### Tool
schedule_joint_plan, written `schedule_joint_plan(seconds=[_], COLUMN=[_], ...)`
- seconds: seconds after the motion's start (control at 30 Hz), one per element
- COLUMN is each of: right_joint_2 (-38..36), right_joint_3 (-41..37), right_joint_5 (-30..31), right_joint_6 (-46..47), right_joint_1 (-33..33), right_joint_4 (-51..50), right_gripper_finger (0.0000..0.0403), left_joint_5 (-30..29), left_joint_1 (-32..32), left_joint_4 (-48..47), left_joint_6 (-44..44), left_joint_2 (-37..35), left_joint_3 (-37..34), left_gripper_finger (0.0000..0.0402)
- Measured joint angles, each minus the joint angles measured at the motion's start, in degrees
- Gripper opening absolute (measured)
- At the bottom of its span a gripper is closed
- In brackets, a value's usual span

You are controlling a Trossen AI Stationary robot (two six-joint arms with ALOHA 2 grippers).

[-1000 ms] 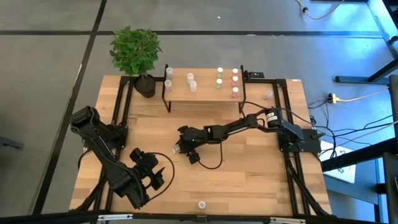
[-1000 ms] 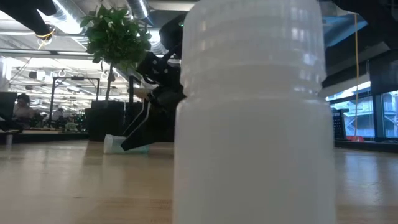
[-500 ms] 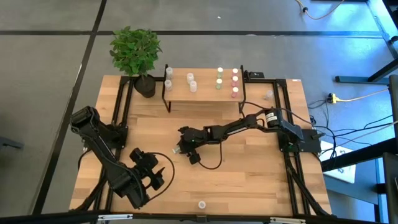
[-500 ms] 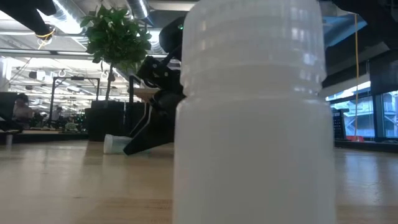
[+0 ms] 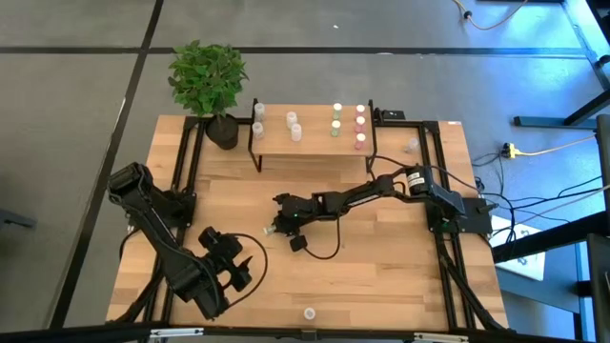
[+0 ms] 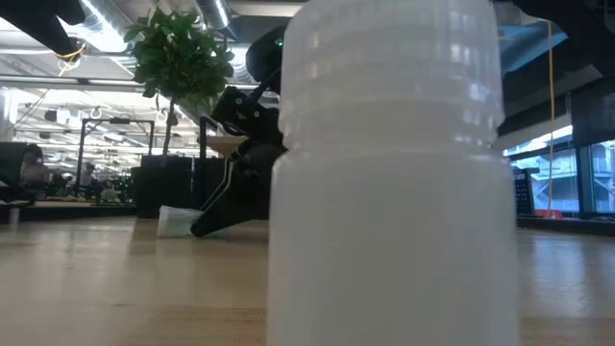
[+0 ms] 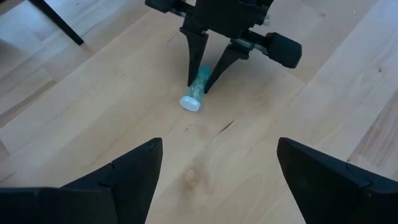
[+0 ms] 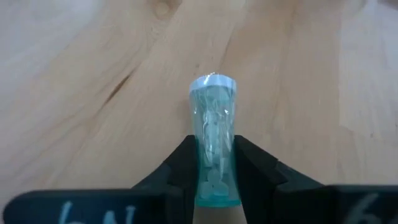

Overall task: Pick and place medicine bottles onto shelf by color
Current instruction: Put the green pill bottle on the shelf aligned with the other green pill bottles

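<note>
Wooden table (image 5: 381, 276) carried the shelf (image 5: 315, 140) at its far edge, bottles already ranked there by body colour. My left gripper (image 5: 250, 267) waited released near the front, while my right gripper (image 8: 211, 163) clenched a fallen bottle (image 8: 212, 134) mid-table for lifting.

A small clear medicine bottle (image 8: 212, 140) with a pale cap is lying on its side on the table, well in front of the shelf (image 5: 313, 141), where other bottles (image 5: 348, 126) are standing upright.
</note>
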Motion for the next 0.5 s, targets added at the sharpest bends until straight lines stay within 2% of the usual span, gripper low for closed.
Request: schedule_joint_plan(seconds=[0.4, 0.5], right_joint_2=[-0.2, -0.9], right_joint_3=[0.0, 0.0], right_joint_5=[-1.3, -3.7], right_joint_6=[3.7, 5.6], right_joint_1=[1.3, 1.4], right_joint_4=[1.1, 0.7], right_gripper_finger=[0.0093, 0.0094], left_joint_5=[0.2, 1.1], left_joint_1=[0.0, 0.0], left_joint_4=[0.0, 0.0], left_joint_6=[0.5, 0.5], left_joint_2=[0.0, 0.0], left_joint_3=[0.0, 0.0], left_gripper_finger=[0.0311, 0.0313])
